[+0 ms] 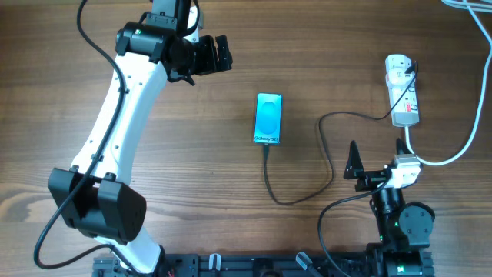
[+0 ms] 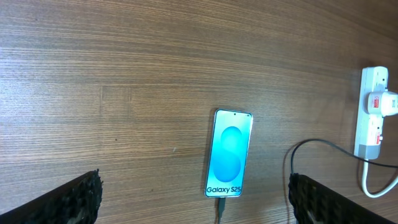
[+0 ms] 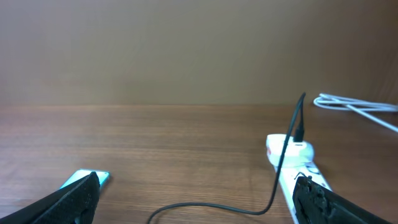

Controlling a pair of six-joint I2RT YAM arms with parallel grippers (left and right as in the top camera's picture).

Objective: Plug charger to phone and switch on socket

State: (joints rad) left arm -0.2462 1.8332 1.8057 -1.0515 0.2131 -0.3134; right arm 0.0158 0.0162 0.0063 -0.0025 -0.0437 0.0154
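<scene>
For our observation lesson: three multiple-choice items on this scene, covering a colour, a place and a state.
1. The phone's screen is: A red B cyan C black
2. The socket lies: A on the phone B by the right arm C at the table's middle
3. The left gripper and right gripper are: A open, empty B shut, empty C shut on the phone
Key: B, overhead shows cyan; B, it lies just beyond that arm; A, fingers spread, nothing between.
</scene>
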